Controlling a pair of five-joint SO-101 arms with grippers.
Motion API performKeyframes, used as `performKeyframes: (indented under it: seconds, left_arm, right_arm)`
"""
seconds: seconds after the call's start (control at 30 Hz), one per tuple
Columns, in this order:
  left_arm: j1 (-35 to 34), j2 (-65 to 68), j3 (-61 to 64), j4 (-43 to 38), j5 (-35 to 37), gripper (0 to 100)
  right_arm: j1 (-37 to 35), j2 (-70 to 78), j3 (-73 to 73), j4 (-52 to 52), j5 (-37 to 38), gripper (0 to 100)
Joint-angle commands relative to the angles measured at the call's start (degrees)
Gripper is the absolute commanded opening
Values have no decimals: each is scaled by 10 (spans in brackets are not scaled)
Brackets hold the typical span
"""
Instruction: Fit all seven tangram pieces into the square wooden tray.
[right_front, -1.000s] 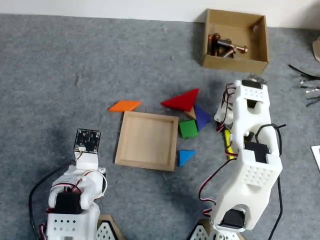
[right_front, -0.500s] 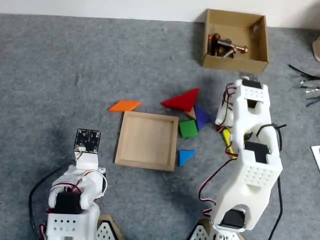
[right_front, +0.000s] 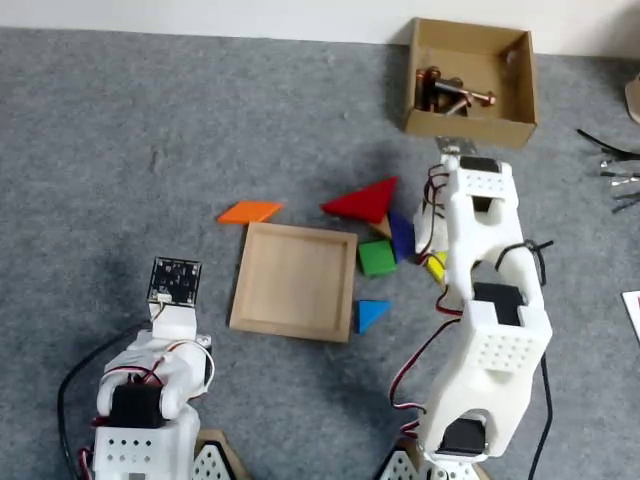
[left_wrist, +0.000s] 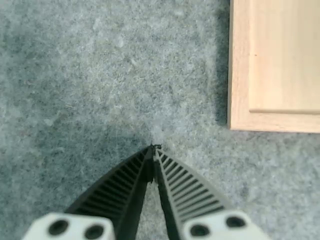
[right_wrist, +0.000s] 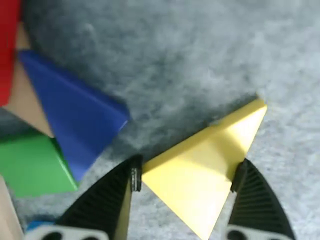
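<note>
The square pale-wood tray (right_front: 293, 280) holds nothing — all seven left to fit. Right pincer (right_wrist: 187, 174) clamps the flat yellow triangle (right_wrist: 207, 160); left pincer (left_wrist: 154, 150), tips together, has the tray beside it.

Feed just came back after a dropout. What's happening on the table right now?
The right gripper has its fingers against both sides of the yellow triangle, close beside the blue triangle. The left gripper is shut above the grey mat next to the wooden tray. Nothing is in the tray yet; the red triangle, green square and orange piece lie outside it.
</note>
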Motion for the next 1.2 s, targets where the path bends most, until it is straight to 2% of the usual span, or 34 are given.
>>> performKeyframes:
  seconds: [0.0, 0.17, 0.37, 0.47, 0.63, 0.93, 1.17]
  left_arm:
    - [-7, -9, 11, 3, 4, 5]
    - [-7, -9, 11, 3, 4, 5]
    - [-7, -9, 11, 3, 4, 5]
    - [-7, -9, 11, 3, 4, 5]
    - [-7, -9, 11, 3, 4, 5]
    - [-7, -9, 11, 3, 4, 5]
    - [-7, -9, 11, 3, 4, 5]
  right_arm:
    - [-22, -15, -8, 8, 13, 191]
    - [-27, -15, -8, 8, 15, 191]
    - [-44, -15, -12, 51, 58, 191]
    - [-46, -15, -18, 51, 58, 189]
    - [-45, -15, -22, 52, 58, 129]
    - [-47, -18, -22, 53, 58, 127]
    - [-57, -95, -22, 92, 58, 126]
